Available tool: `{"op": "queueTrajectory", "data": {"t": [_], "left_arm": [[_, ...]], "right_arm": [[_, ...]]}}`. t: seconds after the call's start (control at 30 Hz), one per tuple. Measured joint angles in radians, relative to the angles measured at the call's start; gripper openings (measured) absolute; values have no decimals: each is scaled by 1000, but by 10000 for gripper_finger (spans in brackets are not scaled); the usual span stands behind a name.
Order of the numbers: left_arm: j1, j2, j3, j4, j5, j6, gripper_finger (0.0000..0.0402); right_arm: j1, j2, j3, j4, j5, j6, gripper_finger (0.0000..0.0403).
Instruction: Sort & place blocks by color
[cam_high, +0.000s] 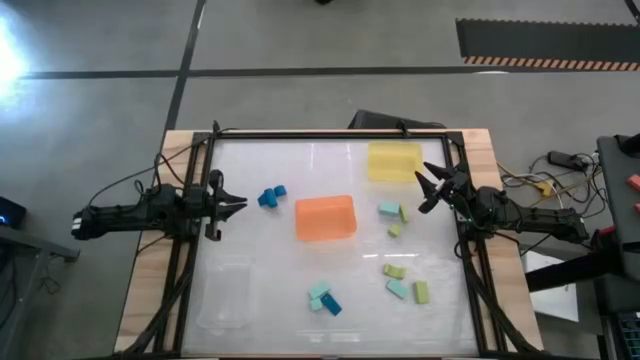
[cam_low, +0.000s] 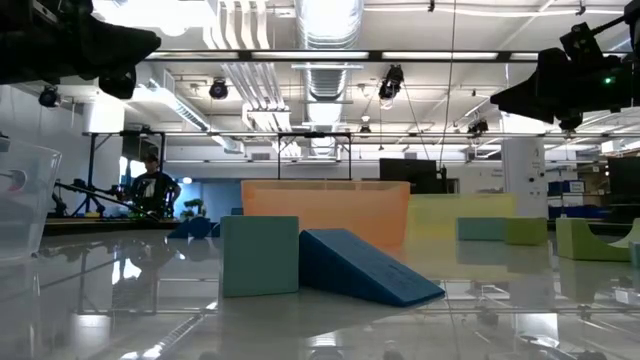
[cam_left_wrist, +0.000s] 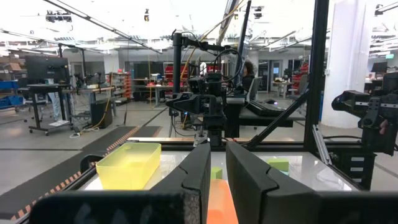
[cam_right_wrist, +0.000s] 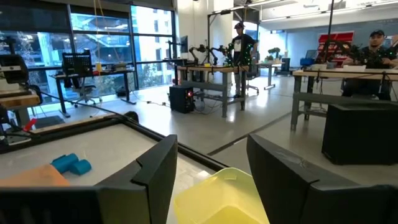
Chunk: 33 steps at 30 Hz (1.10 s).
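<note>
So the blocks are all loose on the table, none in a tray. Closest to the left hand is a group of dark blue blocks, touching each other, just past its fingertips toward the middle of the table. That hand is pinched nearly closed with nothing in it, sitting at the left edge of the table.

On the other side, the right hand has its fingers spread fairly wide, also empty, up off the table near the right edge. Just inward from it there's a teal block with a yellow-green block touching it, and another small yellow-green one right below those. Further toward the front from that hand: a yellow-green block, a teal one and another yellow-green one, all close together.

Well away from both hands, at the front middle, sits a little cluster of teal blocks with a dark blue block next to them; the low view shows that blue one as a wedge lying flat beside the teal cube.

Trays: orange tray dead centre between the hands, yellow tray right beside the right hand at the back, clear tray front left, on the left hand's side.
</note>
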Motion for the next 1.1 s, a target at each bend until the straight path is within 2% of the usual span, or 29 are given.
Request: {"op": "queueTrajectory", "data": {"t": [0.17, 0.3, 0.57, 0.73, 0.87, 1.1], "left_arm": [[0, 0, 0, 0, 0, 15, 35], [0, 0, 0, 11, -2, 168, 35], [0, 1, 0, 33, -14, 183, 35], [1, 5, 0, 187, -27, 24, 35], [1, 4, 0, 338, -31, -55, 35], [1, 5, 0, 505, -31, -53, 35]], "right_arm": [[0, 0, 0, 0, 0, -2, 185], [0, 0, 0, 1, 0, 46, 185], [0, 0, 0, 77, 24, 576, 185], [0, 0, 0, 92, 28, 813, 185], [0, 0, 0, 91, 29, 825, 185], [0, 0, 0, 107, 30, 820, 185]]}}
